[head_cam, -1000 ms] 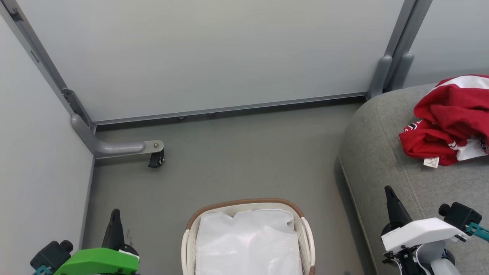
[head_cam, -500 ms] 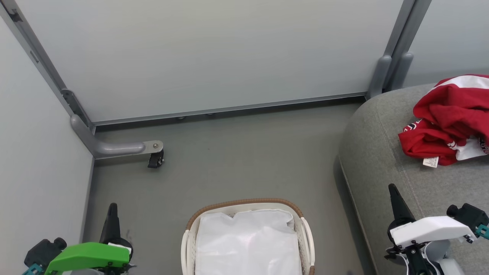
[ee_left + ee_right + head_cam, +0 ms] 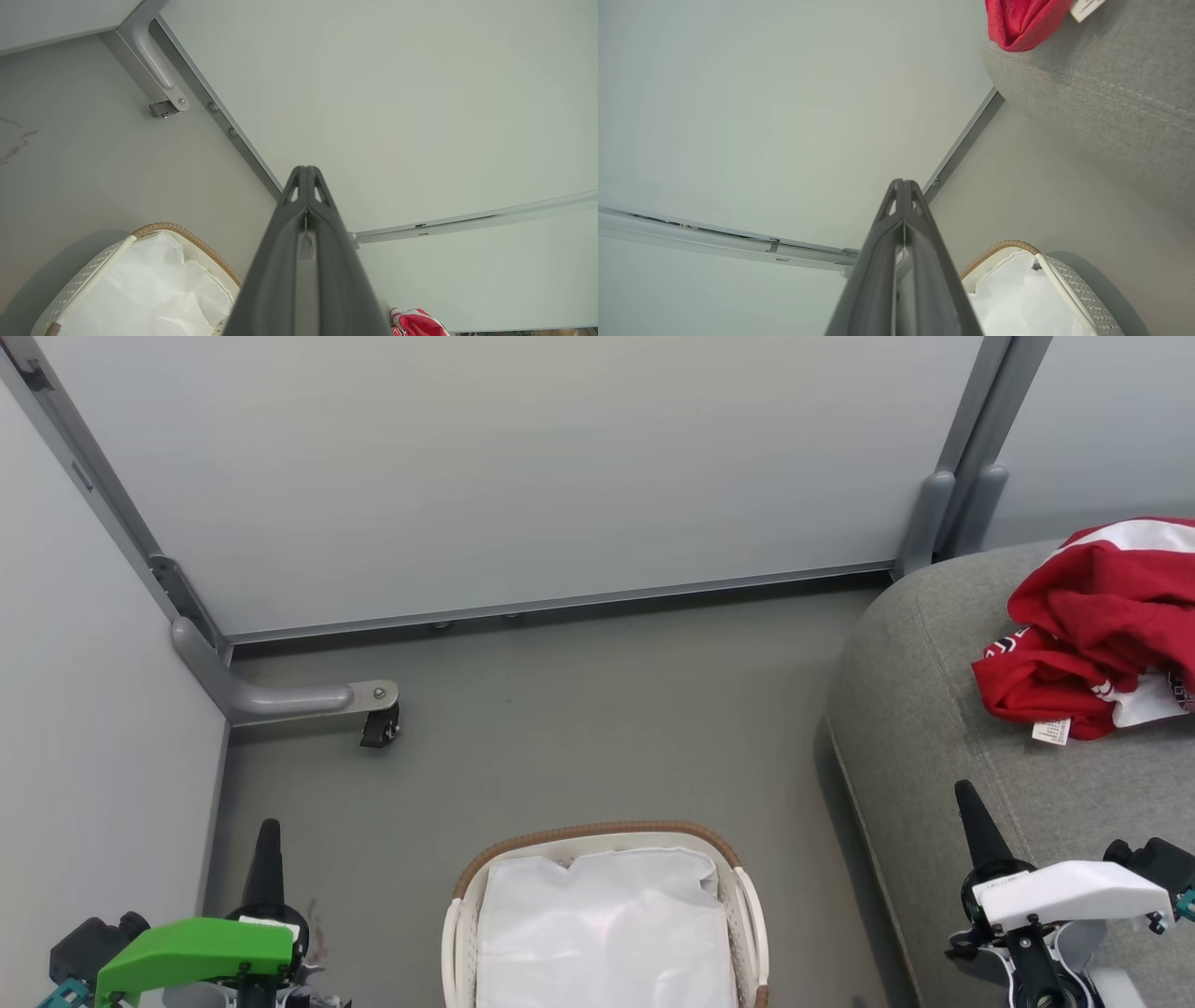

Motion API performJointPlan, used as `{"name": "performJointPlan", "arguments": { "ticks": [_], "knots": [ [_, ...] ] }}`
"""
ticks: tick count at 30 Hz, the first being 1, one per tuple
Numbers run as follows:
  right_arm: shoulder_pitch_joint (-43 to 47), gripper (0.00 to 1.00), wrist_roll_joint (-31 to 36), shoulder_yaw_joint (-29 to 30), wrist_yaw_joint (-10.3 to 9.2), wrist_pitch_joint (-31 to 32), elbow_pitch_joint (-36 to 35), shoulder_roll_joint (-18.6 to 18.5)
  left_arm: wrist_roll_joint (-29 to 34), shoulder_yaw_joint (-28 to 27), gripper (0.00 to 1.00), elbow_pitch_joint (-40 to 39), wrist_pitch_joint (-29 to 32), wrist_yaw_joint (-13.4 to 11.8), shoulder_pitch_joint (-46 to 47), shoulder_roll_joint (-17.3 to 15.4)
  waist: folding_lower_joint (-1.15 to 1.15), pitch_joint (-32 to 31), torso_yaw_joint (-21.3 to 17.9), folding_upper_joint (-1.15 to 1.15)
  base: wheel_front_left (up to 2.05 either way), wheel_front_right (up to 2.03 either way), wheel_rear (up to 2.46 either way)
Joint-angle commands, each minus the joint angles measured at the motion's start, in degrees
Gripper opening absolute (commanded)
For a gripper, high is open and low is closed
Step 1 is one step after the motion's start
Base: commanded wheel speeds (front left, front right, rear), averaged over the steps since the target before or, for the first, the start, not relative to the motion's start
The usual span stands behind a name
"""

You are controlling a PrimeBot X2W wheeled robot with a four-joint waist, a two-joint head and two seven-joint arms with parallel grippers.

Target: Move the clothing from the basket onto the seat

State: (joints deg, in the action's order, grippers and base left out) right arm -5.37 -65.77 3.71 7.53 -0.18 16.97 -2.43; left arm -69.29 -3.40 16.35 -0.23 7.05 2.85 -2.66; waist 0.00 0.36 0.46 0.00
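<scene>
Red clothing [image 3: 1092,635] lies crumpled on the grey seat [image 3: 934,728]; the white basket [image 3: 747,896] holds only its liner.

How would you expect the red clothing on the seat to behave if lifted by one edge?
The clothing lies in crumpled folds, so it is probably floppy and would drape when lifted. It looks thin, hence likely light. Pushed across the seat, it would probably bunch, not roll.

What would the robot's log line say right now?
clothing: on seat | basket: white liner, no clothing seen | left end effector: shut, empty | right end effector: shut, empty
</scene>
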Motion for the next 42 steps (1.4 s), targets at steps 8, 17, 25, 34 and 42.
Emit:
{"name": "performJointPlan", "arguments": {
  "ticks": [8,17,25,34,42],
  "knots": [
    [-1.08,0.00,-5.50,0.75,-0.05,1.38,-1.19,-0.43,-4.88,-0.79,0.00,-1.01,1.39,0.30,1.78,-0.26,0.00,-0.03,-0.07,0.00,0.00,0.00,0.00],
    [-1.11,0.00,-10.07,1.24,-0.05,2.61,-1.63,-0.47,-8.87,-1.34,0.00,-1.30,2.63,0.39,2.22,-0.28,0.00,-0.06,-0.14,0.00,0.00,0.00,0.00],
    [-1.08,0.00,-13.92,1.64,-0.05,3.61,-1.95,-0.50,-12.21,-1.75,0.00,-1.57,3.63,0.45,2.65,-0.30,0.00,-0.08,-0.21,0.00,0.00,0.00,0.00],
    [-1.11,0.00,-18.04,2.08,-0.05,4.68,-2.35,-0.54,-15.77,-2.24,0.00,-1.86,4.70,0.53,2.99,-0.32,0.00,-0.11,-0.28,0.00,0.00,0.00,0.00],
    [-1.05,0.00,-21.39,2.41,-0.05,5.53,-2.66,-0.57,-18.67,-2.69,0.00,-2.13,5.54,0.60,3.39,-0.34,0.00,-0.14,-0.34,0.00,0.00,0.00,0.00]
  ]
}}
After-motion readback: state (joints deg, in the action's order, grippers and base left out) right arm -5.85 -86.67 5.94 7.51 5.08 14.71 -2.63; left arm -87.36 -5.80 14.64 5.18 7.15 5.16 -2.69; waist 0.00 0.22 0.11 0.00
